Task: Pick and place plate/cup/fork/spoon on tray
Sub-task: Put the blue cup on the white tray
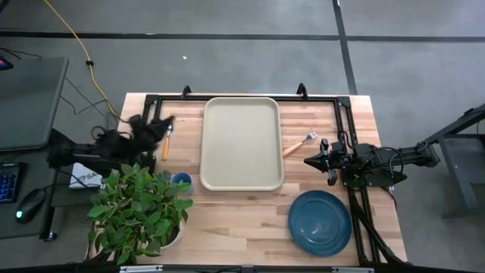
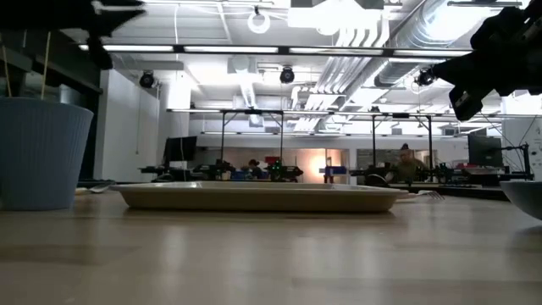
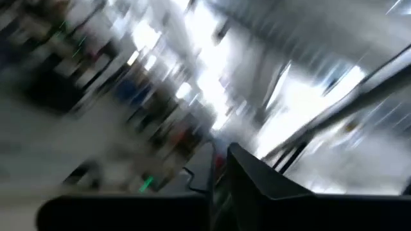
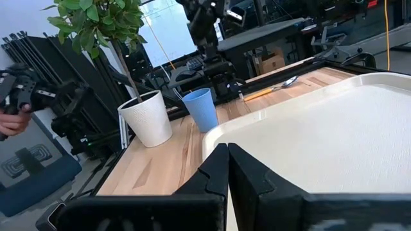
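Right gripper (image 1: pixel 312 161): fingers closed, empty, beside fork (image 1: pixel 300 143). Open jaws first, straddle handle, avoid tray (image 1: pixel 241 144) rim. Plate (image 1: pixel 320 222) at near right. Cup (image 1: pixel 180 180) and spoon (image 1: pixel 166 142) left of tray. Left gripper (image 1: pixel 168 123) by spoon, nearly shut.

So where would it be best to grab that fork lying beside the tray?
Probably by the orange-tan handle. The fork lies flat on the table just right of the tray, handle toward the tray, tines pointing away. The right end effector waits close by, so it could come straight down from above, fingers straddling the slim handle across its width.
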